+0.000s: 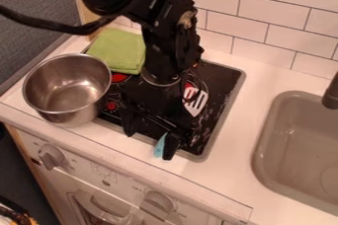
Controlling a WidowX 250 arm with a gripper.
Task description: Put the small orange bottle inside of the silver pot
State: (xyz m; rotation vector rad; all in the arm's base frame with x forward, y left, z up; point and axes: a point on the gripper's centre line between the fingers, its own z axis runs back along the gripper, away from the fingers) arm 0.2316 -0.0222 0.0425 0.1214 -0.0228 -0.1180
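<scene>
Orange bottle: cannot tell where, perhaps behind the arm (161, 46). With fingers (171, 147) apart over the stove (223, 78), best to pinch squarely, lift higher than the silver pot (74, 116), then lower inside before releasing.

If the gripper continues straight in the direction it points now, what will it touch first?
Probably the front edge of the stove top, or the counter just before it; how high the gripper hangs is hard to judge.
</scene>
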